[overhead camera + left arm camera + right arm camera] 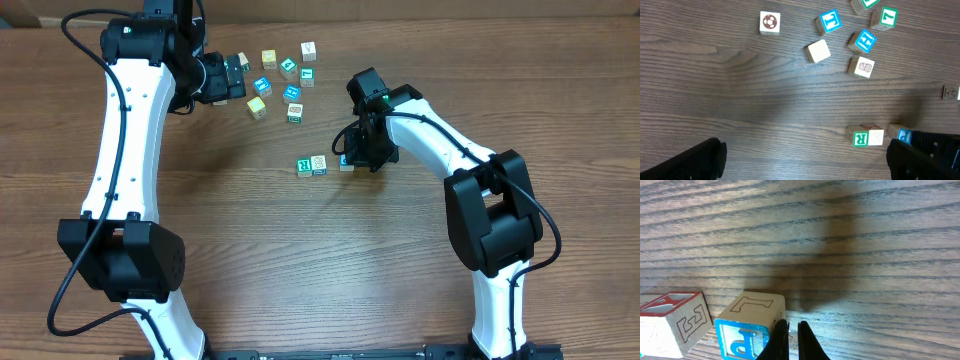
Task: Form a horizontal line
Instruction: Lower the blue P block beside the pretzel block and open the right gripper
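Near the middle of the table (230, 230), the horizontal line (875, 136) of small cubes: teal R cube (304, 166) and pale patterned cube (319, 164) touching, blue P cube (345, 161) just beside them, with a thin gap. At the row's right end, the right gripper (790, 340), fingertips pressed together, nothing between them, close against the side of the P cube. Cannot tell whether touching it. Well apart from the row, the left gripper (235, 77), spread wide and empty, near the loose cubes (285, 70) at the far side.
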Available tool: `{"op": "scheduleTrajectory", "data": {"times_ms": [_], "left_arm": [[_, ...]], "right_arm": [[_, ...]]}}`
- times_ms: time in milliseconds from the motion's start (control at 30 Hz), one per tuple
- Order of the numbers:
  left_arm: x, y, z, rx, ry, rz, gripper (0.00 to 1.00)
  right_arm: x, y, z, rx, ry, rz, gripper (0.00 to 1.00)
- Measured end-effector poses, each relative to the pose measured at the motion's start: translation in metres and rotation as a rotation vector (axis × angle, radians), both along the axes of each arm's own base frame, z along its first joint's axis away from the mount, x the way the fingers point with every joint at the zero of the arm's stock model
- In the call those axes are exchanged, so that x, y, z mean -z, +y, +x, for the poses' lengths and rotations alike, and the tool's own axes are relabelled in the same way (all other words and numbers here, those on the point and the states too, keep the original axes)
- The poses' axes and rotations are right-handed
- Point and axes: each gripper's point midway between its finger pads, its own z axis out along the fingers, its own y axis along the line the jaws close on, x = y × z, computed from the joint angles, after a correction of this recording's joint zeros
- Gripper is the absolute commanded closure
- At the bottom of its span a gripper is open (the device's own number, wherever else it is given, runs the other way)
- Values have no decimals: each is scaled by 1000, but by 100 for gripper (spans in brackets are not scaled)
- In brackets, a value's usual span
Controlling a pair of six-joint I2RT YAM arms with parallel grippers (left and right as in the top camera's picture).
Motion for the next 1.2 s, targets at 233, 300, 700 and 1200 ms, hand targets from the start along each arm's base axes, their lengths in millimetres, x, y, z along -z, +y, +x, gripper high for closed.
{"op": "scheduleTrajectory", "data": {"times_ms": [233,300,700,1200], "left_arm": [[0,0,0,0,0,0,0],[0,0,0,0,0,0,0],[0,0,0,0,0,0,0],[0,0,0,0,0,0,0]], "right_arm": [[0,9,-2,-19,-7,8,96],[0,13,-3,-28,-8,9,96],[-1,21,-2,-43,-30,19,96],[-2,28,-4,-59,-36,23,96]]}}
